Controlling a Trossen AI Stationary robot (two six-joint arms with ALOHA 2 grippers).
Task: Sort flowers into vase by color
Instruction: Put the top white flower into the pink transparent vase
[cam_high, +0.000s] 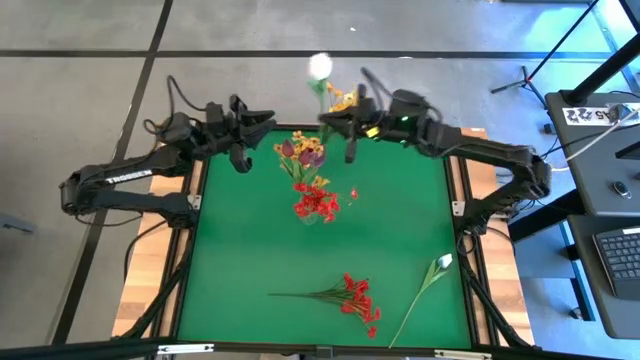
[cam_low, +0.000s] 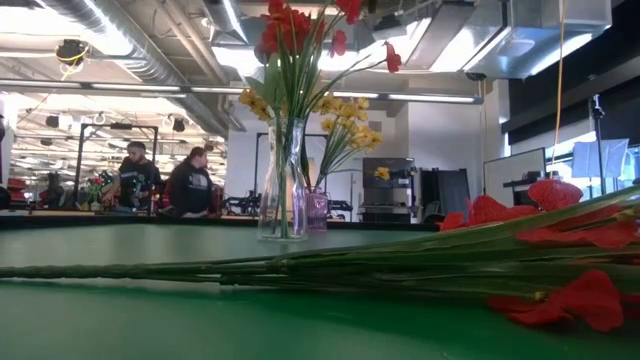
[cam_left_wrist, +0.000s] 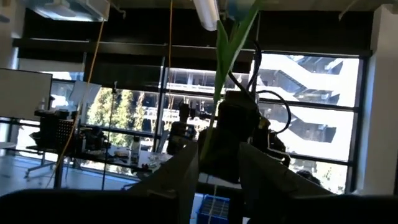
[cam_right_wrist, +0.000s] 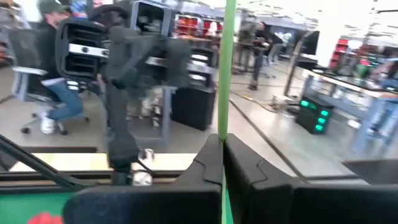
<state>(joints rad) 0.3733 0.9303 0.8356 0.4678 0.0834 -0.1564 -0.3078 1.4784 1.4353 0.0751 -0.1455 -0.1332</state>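
Gripping a thin green stem (cam_right_wrist: 229, 74), our right gripper (cam_right_wrist: 222, 155) has its two dark fingers pressed together on it, and the high view shows this gripper (cam_high: 335, 120) beyond the far edge of the green table (cam_high: 250, 250), with the white bud (cam_high: 320, 67) at the stem's top, farther out than the vases. Our left gripper (cam_high: 262, 122) sits just outside the same far edge, on the other side of the vases from the right one; its fingers (cam_left_wrist: 180, 180) stand apart with nothing between them. Near the far middle of the table the clear glass vase (cam_low: 281, 180) holds red sprays (cam_low: 300, 25), and the smaller purple vase (cam_low: 316, 210) touching it or just beside it holds yellow-orange sprays (cam_low: 345, 115); dark red-pink buds (cam_high: 300, 152) show there too from above. Well apart from the vases, toward the near edge, a bushy red spray (cam_high: 355, 298) lies flat, and a second white flower (cam_high: 440, 264) lies beside it nearer the right arm's side.
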